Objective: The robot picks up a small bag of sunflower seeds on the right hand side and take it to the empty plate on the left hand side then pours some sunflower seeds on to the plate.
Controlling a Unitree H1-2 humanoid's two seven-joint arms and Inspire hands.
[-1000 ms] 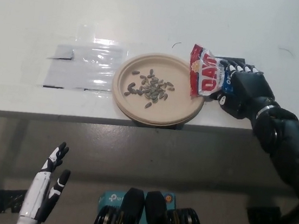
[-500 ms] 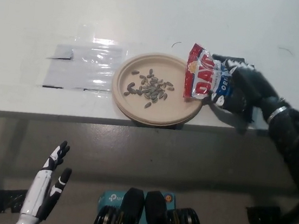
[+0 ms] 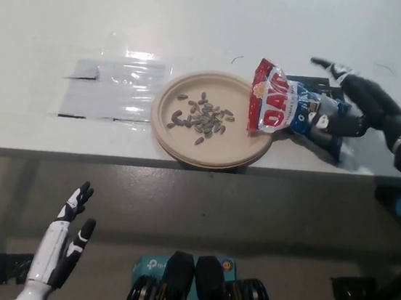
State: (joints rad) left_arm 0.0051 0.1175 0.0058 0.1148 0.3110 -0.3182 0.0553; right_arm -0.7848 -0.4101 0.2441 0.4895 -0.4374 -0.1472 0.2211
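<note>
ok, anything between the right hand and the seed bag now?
Nothing visible. The right hand is open at the bag's right end, fingers spread over it, with no object between. The bag's mouth overlaps the plate rim, and seeds lie on the plate. The left hand rests low, below the table edge.
</note>
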